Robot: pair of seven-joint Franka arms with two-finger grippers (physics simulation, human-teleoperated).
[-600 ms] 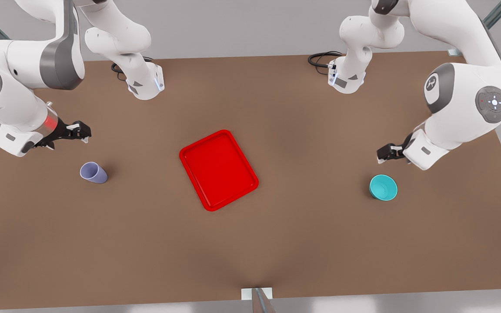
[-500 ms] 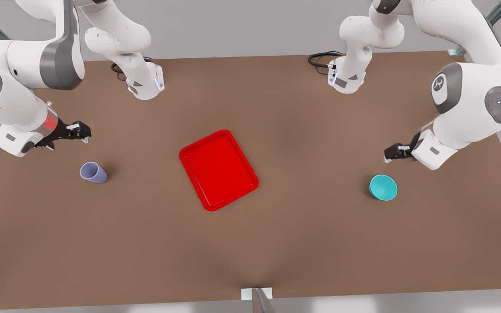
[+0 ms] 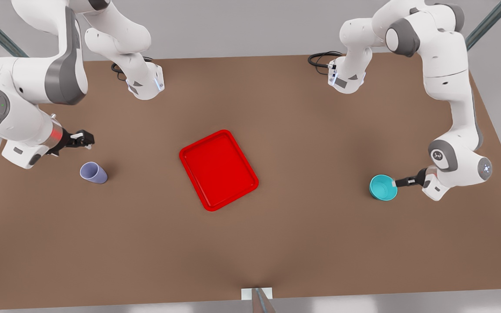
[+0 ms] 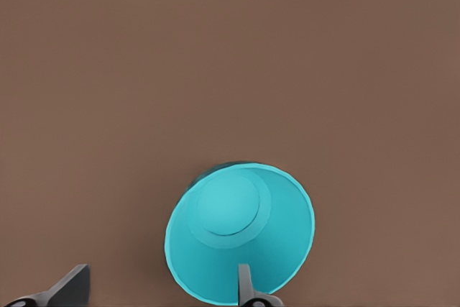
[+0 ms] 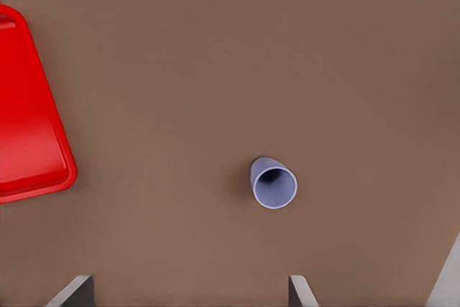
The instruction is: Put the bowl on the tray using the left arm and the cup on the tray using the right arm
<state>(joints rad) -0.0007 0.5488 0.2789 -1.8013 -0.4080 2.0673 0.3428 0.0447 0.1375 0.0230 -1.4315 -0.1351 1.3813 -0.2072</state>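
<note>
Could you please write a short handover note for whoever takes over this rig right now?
Left gripper: open, at the bowl, one finger inside the rim, the other outside; not yet closed.
Right gripper: open, above the table near the cup, not touching it.
Tray: mid-table, nothing on it.
Done: nothing placed.
Left: grip the bowl and carry it to the tray; then grasp the cup and place it there.

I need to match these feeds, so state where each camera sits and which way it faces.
Front view: high off the arms, looking down on the table, both arms and the tray.
Left wrist view: above the bowl, facing down; open left gripper straddling its rim.
Right wrist view: above the cup, open right gripper.
Front and right wrist views share cup and tray.
</note>
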